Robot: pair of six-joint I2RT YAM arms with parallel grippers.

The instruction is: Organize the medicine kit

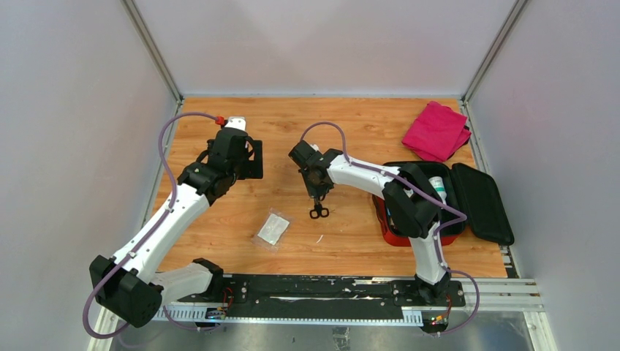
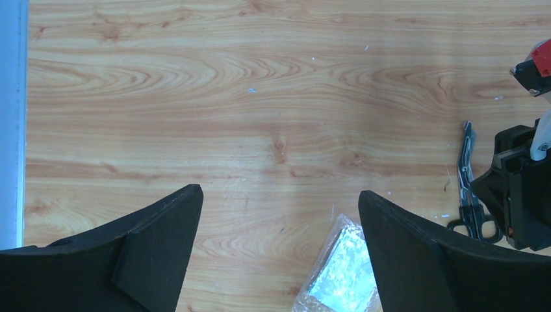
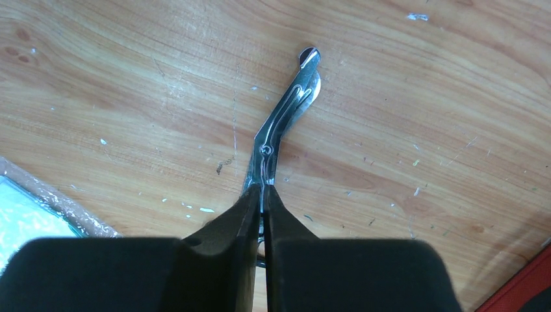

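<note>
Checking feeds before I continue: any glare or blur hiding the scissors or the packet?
Right wrist: scissors sharp, light sheen on blades, right gripper dark and soft-edged up close. Left wrist: packet glares white, contents unreadable. Top external: even light, faint shadows, nothing washed out.

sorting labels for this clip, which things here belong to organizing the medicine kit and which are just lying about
Belongs to the job:
- red soft zip case with black lining, lying open
- steel angled scissors, clamped in the right end effector
- clear plastic packet with a pale pad inside, likely kit contents

Just lying about:
- magenta folded cloth, at the far edge of the table
</note>
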